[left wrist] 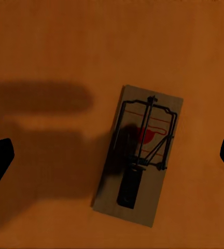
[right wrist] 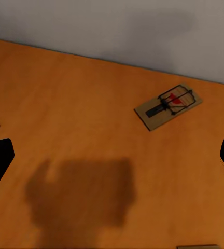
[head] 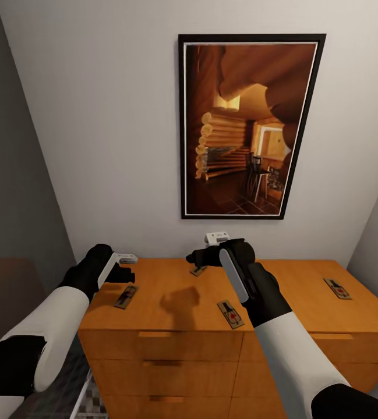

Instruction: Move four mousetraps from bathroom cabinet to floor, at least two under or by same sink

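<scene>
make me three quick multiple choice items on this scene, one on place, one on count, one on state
1. Where do the mousetraps lie?
A. on the cabinet top
B. on the floor
C. in a drawer

2. How many mousetraps show in the head view?
A. two
B. three
C. four

3. The left end effector is:
A. shut on a trap
B. open above a trap
C. resting on the wall

Key: 1 A, all lie flat on the cabinet top. 2 C, mousetraps at. 3 B, the left end effector has its fingers apart, with a trap between them in its wrist view.

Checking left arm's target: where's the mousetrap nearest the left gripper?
In the head view that mousetrap lies flat on the cabinet top near its left edge, just below the left gripper.
</scene>
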Robot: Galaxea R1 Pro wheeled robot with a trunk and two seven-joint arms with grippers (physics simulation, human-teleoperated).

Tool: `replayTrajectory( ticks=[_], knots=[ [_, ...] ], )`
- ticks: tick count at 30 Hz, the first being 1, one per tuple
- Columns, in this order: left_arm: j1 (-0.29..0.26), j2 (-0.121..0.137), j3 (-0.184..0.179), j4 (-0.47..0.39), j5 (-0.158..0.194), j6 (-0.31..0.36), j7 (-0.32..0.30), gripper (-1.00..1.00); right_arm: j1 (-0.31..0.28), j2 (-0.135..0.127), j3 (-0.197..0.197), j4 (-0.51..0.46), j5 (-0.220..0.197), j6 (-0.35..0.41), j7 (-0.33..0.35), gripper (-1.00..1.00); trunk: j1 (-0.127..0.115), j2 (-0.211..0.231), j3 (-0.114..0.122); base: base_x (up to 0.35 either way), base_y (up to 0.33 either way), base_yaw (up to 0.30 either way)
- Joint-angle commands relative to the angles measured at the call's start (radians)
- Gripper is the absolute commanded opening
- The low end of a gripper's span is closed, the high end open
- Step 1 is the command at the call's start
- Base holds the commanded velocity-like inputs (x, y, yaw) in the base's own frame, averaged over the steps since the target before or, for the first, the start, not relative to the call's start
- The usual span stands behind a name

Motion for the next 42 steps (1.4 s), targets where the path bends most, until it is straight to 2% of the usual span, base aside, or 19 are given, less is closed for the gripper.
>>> replayTrajectory(
  ticks=[1, 35, 42],
  knots=[
    [-0.001, 0.001, -0.004, -0.001, -0.001, 0.004, -0.001, 1.0, -0.001, 0.0, 0.001, -0.001, -0.007, 0.004, -0.006, 1.0, 0.0, -0.001, -0.001, 0.015, -0.003, 0.0],
    [-0.001, 0.001, -0.003, -0.001, -0.001, 0.004, -0.001, 1.0, -0.001, 0.0, 0.006, -0.001, -0.007, 0.004, -0.006, 1.0, 0.0, -0.001, -0.001, 0.003, -0.001, 0.0],
    [-0.001, 0.0, -0.003, 0.001, -0.001, 0.004, -0.001, 1.0, -0.001, 0.0, 0.006, -0.001, -0.007, 0.004, -0.006, 1.0, 0.027, -0.05, -0.023, 0.0, 0.0, 0.0]
  ],
)
